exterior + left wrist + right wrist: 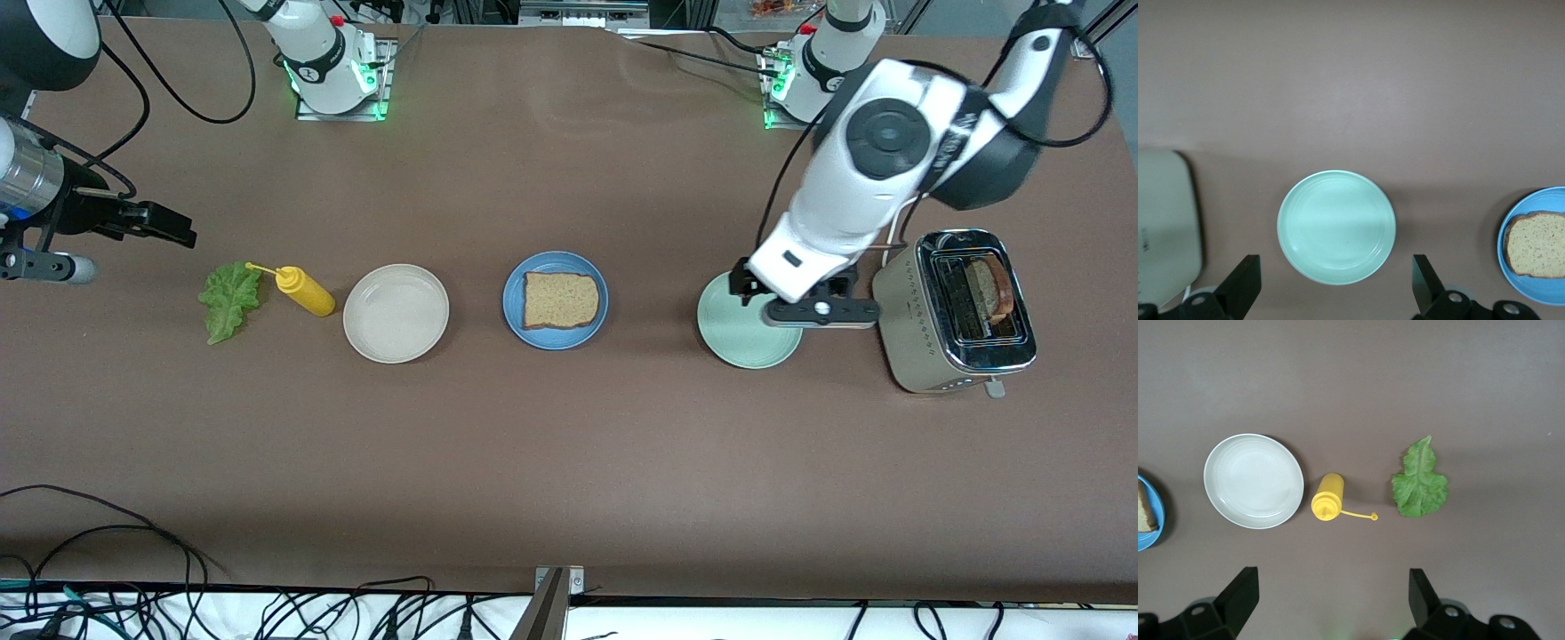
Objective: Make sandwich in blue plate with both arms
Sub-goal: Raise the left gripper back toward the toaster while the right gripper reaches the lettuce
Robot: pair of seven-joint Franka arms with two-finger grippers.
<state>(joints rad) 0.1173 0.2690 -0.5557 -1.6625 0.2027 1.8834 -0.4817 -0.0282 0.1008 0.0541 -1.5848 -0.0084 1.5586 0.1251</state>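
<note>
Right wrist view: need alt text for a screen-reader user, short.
Seen from above the brown table, the open right gripper hangs empty over a lettuce leaf, a yellow squeeze bottle standing upright and a white plate. At the frame's edge shows part of the blue plate with toast on it.

The blue plate [512, 307] sits flat near the middle of the table, between a cream plate [396, 313] toward the right arm's end and a mint-green plate [733, 342] toward the left arm's end. One brown speckled toast slice [559, 300] with a darker crust lies flat on it. A second toast slice [991, 291] stands upright in a slot of the toaster [916, 356]. The ruffled green lettuce leaf [230, 298] lies flat on the table, beside a yellow bottle [305, 291].
</note>
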